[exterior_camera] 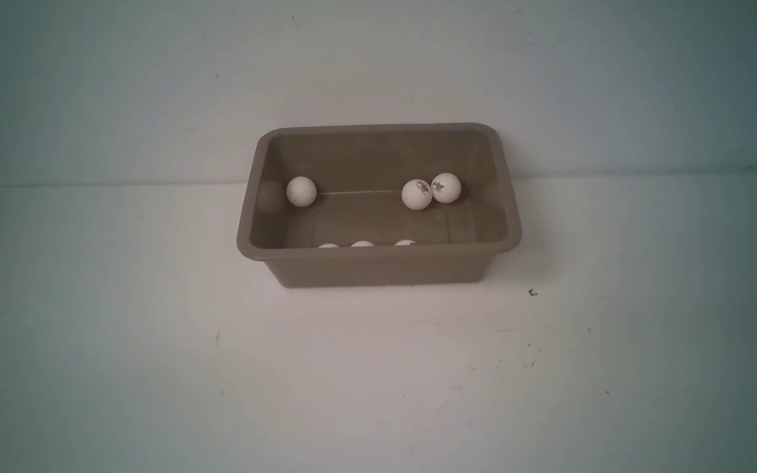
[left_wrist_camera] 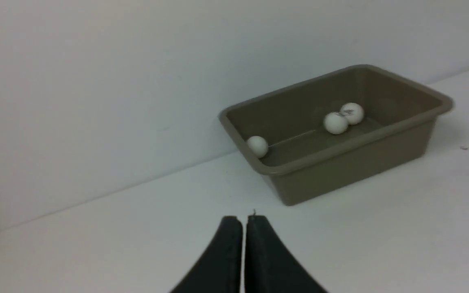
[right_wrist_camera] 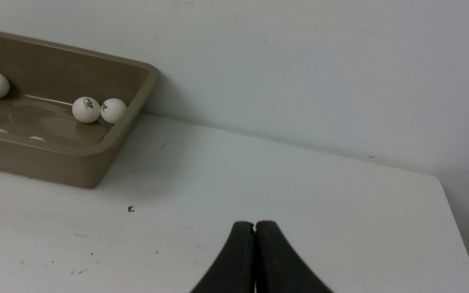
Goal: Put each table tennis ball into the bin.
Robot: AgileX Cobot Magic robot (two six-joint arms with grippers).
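Note:
The tan-brown bin [exterior_camera: 378,257] stands on the white table against the back wall. Inside it lie several white table tennis balls: one at the far left [exterior_camera: 301,191], a touching pair at the far right [exterior_camera: 416,194] [exterior_camera: 446,188], and three tops peeking over the near wall [exterior_camera: 363,244]. No arm shows in the front view. My left gripper [left_wrist_camera: 244,219] is shut and empty, hovering over bare table short of the bin [left_wrist_camera: 340,171]. My right gripper [right_wrist_camera: 255,224] is also shut and empty, off to the bin's [right_wrist_camera: 55,162] right.
A small dark speck [exterior_camera: 533,293] lies on the table right of the bin, also visible as a speck [right_wrist_camera: 131,209] in the right wrist view. The table's right edge [right_wrist_camera: 458,228] shows near the right gripper. The wall runs close behind the bin.

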